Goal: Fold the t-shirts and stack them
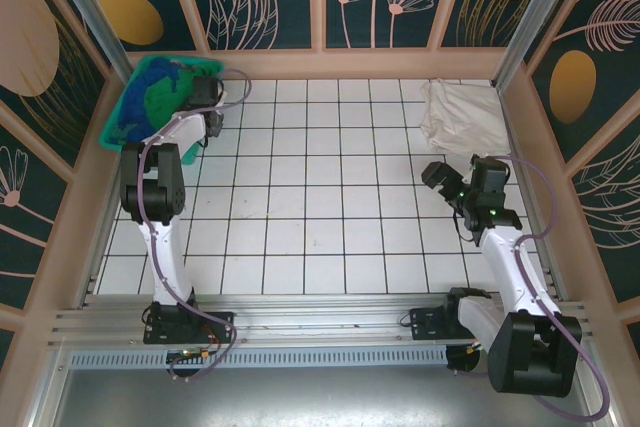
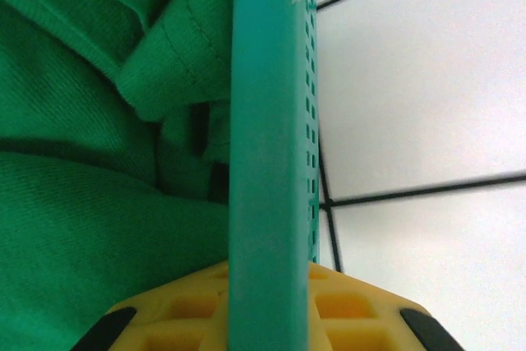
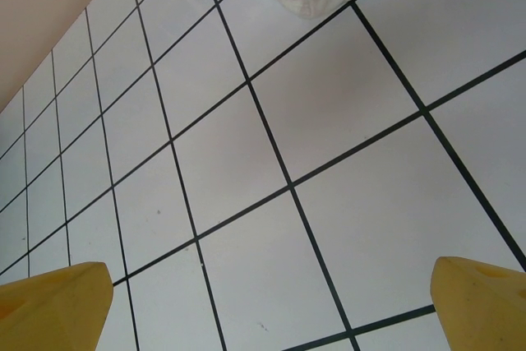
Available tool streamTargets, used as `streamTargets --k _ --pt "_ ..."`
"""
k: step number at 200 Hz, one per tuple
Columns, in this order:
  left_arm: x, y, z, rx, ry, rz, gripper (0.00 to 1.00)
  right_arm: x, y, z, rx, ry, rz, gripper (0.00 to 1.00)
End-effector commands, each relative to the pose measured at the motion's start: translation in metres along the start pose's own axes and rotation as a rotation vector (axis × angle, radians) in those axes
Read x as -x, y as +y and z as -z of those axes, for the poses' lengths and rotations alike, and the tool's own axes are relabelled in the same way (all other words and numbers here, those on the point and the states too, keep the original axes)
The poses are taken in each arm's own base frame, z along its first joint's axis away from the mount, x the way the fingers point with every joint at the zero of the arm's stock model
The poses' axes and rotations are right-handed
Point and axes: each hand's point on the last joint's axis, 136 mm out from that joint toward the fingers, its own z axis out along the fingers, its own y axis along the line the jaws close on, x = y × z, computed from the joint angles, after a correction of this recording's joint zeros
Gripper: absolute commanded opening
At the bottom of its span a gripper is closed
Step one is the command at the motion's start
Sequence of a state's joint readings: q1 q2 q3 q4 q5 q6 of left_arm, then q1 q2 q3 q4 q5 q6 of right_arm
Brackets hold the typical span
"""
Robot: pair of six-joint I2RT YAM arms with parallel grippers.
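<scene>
We're on the teal basket [image 1: 128, 107] in the worktop's [image 1: 320, 217] far-left corner. There are 2 shirts inside it: the green t-shirt [image 1: 155, 97] bunched up, and the blue t-shirt [image 1: 172, 74] partly buried in it. The left gripper [image 1: 207, 90] sits right at the basket's right-hand rim. On its wrist camera that rim runs straight across the yellow fingers [image 2: 353, 306], with green cloth crumpled on the inner side, and that claw is clenched on the rim. In the far-right corner lies the cream-white t-shirt [image 1: 460, 115], its folds hard to read, and on the right wrist view it is cut off at the top edge. The right gripper [image 1: 437, 175] hangs near it over bare tiles, fingers [image 3: 49, 302] spread wide, grasping nothing.
</scene>
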State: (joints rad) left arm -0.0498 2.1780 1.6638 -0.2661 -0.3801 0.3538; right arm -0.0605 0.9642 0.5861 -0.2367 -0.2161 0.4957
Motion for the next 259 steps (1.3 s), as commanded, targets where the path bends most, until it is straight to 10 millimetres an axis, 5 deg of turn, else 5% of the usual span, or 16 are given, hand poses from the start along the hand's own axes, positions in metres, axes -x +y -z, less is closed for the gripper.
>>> streamTargets --k 1,60,71,90,129,158,183,216,248,259 --pt "0.009 0.028 -0.02 0.067 0.003 0.075 0.0 0.011 0.002 0.011 -0.019 -0.033 0.007 0.99" --pt "0.015 0.031 -0.036 0.052 0.064 0.206 0.0 0.017 0.004 0.015 -0.026 -0.046 0.007 0.99" --pt "0.015 0.033 -0.036 0.063 0.07 0.231 0.11 0.018 0.005 0.015 -0.025 -0.048 0.008 0.99" --pt "0.026 0.032 -0.024 0.005 0.072 0.282 0.52 0.019 0.006 0.015 -0.022 -0.05 0.01 0.99" --pt "0.063 0.05 0.043 -0.091 -0.07 0.412 0.67 0.019 0.009 0.014 -0.002 -0.051 0.015 0.99" --pt "0.065 0.08 0.057 -0.003 -0.123 0.515 0.95 0.014 0.016 0.012 0.022 -0.051 0.038 0.99" --pt "0.059 0.095 0.033 0.046 -0.042 0.592 0.93 0.008 0.026 0.007 0.045 -0.045 0.069 0.98" --pt "0.065 0.092 -0.005 -0.009 -0.024 0.661 0.86 0.003 0.038 0.001 0.074 -0.026 0.101 0.96" --pt "0.072 0.091 -0.015 -0.035 -0.063 0.691 0.73 0.0 0.043 0.003 0.085 -0.023 0.133 0.92" --pt "0.075 0.091 -0.015 -0.041 -0.075 0.68 0.59 0.0 0.043 0.006 0.084 -0.026 0.141 0.89"
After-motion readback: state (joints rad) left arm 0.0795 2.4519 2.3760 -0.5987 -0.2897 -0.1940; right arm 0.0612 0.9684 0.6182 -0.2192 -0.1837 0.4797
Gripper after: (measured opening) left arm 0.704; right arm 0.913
